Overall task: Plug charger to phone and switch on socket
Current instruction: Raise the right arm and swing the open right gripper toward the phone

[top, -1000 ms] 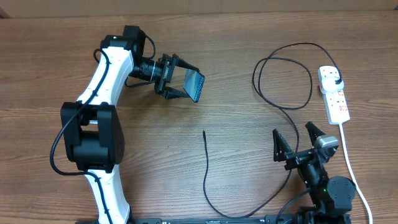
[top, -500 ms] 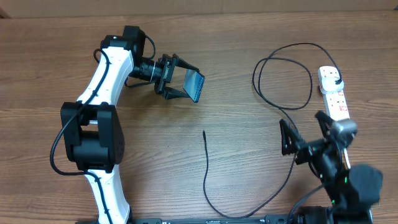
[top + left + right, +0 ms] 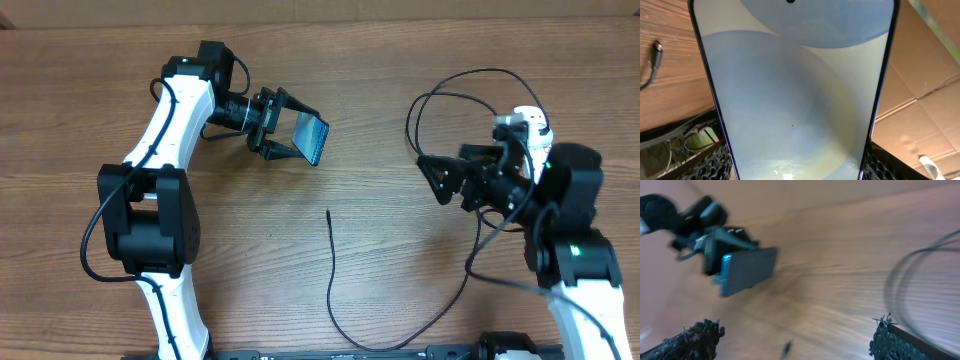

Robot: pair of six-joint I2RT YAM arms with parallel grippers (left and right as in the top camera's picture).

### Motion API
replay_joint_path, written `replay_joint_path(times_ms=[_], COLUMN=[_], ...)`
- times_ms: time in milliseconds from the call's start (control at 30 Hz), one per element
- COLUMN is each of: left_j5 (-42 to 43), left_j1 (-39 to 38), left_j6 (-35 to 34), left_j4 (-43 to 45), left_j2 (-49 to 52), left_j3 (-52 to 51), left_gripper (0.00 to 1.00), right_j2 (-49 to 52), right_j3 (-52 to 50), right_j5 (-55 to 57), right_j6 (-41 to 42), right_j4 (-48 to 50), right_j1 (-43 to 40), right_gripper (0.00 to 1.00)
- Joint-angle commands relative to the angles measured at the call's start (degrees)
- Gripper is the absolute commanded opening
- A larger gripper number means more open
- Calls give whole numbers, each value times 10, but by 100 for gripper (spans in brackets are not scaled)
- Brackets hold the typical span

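While the left end effector grasps the phone, right end effector splayed wide.

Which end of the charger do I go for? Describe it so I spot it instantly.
In the overhead view, find the phone held up in the left pincer above the wooden table. Just below it the thin black charger ends in a small connector tip, lying free. Unlike its other end, plugged into the white socket, nothing touches it.
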Motion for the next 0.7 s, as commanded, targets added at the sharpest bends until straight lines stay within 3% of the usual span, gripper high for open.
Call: replay_joint_path(times_ms=[0, 133, 667], left_j5=[-12, -34, -177], left_j1=[1, 1, -29], left_j6=[-2, -7, -101], left_j4=[0, 0, -2], left_j2=[1, 1, 1], left_j3=[20, 20, 20], left_gripper=[4, 4, 4], right_j2=[38, 86, 215], right_j3=[14, 14, 13], right_j5=[-108, -109, -97], right_j6=[50, 129, 226], right_j4=[4, 10, 51], right_j1=[3, 3, 3], right_gripper=[100, 100, 100])
